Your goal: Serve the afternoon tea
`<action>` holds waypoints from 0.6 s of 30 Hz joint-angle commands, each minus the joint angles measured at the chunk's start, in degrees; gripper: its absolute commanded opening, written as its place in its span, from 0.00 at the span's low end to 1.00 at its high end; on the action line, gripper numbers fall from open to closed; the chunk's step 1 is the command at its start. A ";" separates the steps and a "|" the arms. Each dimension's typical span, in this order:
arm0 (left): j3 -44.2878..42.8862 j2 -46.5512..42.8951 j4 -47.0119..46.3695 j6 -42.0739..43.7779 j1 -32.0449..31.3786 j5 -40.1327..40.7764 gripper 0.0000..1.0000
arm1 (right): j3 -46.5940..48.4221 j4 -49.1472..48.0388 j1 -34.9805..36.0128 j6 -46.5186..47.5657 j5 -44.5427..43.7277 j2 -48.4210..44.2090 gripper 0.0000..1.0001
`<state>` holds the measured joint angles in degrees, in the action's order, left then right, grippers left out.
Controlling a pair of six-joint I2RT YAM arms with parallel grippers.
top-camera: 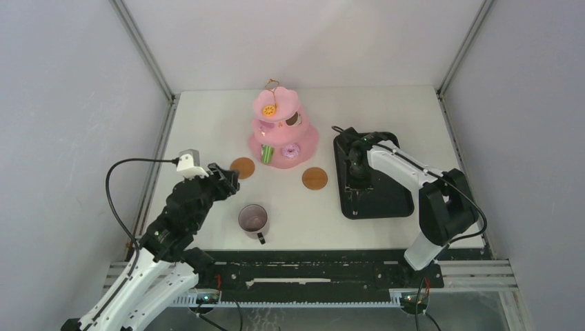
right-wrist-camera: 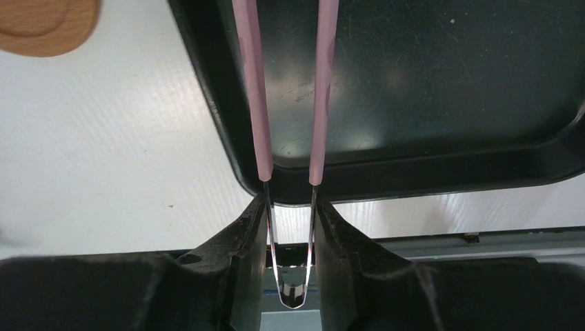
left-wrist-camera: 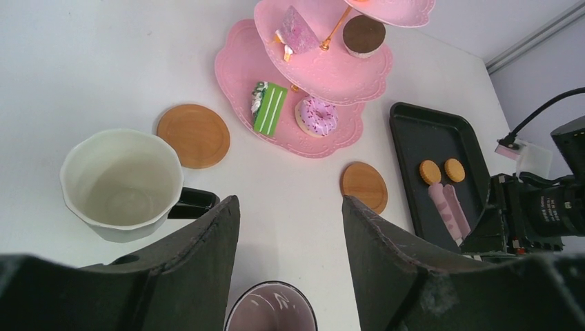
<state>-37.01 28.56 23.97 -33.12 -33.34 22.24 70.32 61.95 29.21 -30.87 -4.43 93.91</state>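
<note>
Near mug: a pale mug with a pink inside (top-camera: 253, 219) stands on the bare table (top-camera: 207, 117) at the near edge, on neither coaster.
Left gripper: the left gripper (left-wrist-camera: 290, 207) hangs above the table just beyond that mug, its jaws wide apart with nothing between them.
Second mug: a pale-lined mug with a dark handle (left-wrist-camera: 121, 183) stands just left of the left gripper. It is close to the left coaster but off it, and in the top view the arm hides it.
Coasters: the left coaster (top-camera: 242, 167) and the right coaster (top-camera: 314, 178) lie in front of the stand, and both are bare.
Right gripper: the right gripper (right-wrist-camera: 290, 207) is clamped on the metal end of the tongs (right-wrist-camera: 319, 89), whose pink tips reach out over the black tray (top-camera: 397, 200) on the right.
Tray contents: two round biscuits (left-wrist-camera: 441, 170) lie side by side on the tray just beyond the tong tips. I cannot tell whether the tips touch them.
Cake stand: the pink cake stand (top-camera: 283, 134) stands far centre. It already carries a green slice (left-wrist-camera: 268, 107), a doughnut (left-wrist-camera: 316, 116), a chocolate piece (left-wrist-camera: 363, 34) and others.
Done, as I judge: most of the pastries are plated.
Left to do, as I judge: move the two biscuits to the stand and set both mugs on the coasters.
</note>
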 commanded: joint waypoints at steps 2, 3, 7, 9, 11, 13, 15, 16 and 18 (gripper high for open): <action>1.41 -0.50 -2.78 -0.41 0.47 0.08 0.62 | -1.36 -2.21 -1.38 0.47 0.03 1.44 0.36; 1.46 -0.48 -2.80 -0.38 0.47 0.08 0.62 | -1.48 -2.34 -1.54 0.51 0.04 1.98 0.36; 1.68 -0.23 -3.12 -0.45 0.72 0.05 0.62 | -2.01 -3.42 -2.47 0.50 0.59 3.71 0.40; 1.77 -0.17 -3.25 -0.53 0.82 0.04 0.62 | -2.08 -3.82 -2.81 0.54 0.70 4.43 0.40; 1.85 -0.16 -3.29 -0.62 0.95 0.00 0.62 | -2.09 -4.14 -3.16 0.52 0.51 4.99 0.41; 1.99 -0.09 -3.38 -0.79 1.00 0.00 0.62 | -2.11 -4.35 -3.64 0.65 0.63 5.28 0.41; 2.08 -0.06 -3.52 -0.95 1.07 -0.07 0.62 | -2.04 -4.47 -4.25 0.80 0.66 5.68 0.41; 2.12 0.03 -3.51 -1.10 1.09 -0.10 0.62 | -2.09 -4.59 -4.45 0.86 0.69 5.83 0.41; 2.20 0.12 -3.58 -1.30 1.08 -0.09 0.62 | -2.11 -5.00 -4.81 1.01 0.95 6.08 0.41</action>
<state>-36.29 28.47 23.11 -33.23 -32.73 22.26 68.16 58.41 25.28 -30.72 -3.81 99.61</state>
